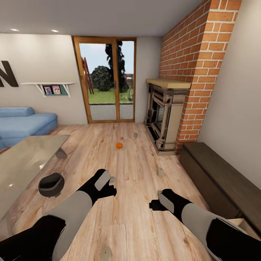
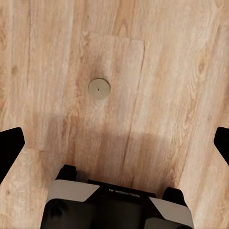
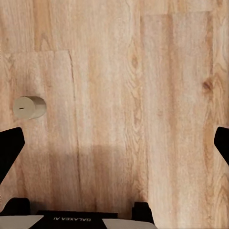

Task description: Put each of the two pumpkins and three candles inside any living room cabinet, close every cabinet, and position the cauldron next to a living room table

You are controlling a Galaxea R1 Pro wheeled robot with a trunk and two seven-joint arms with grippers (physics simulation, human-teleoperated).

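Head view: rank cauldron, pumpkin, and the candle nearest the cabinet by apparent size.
1. Cauldron, clearly largest, though it also sits nearest the camera.
2. Candle nearest the cabinet and pumpkin look about alike; the pumpkin lies farther away, so I would not rank those two.

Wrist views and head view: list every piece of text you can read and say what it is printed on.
"GALAXEA AI", seen upside down, on the right gripper's housing in the right wrist view.
A similar line on the left gripper's housing: too blurred to read.
Large dark wall letter in the head view: cut off at the edge, looks like "N".
Framed pictures on the shelf: no readable text.
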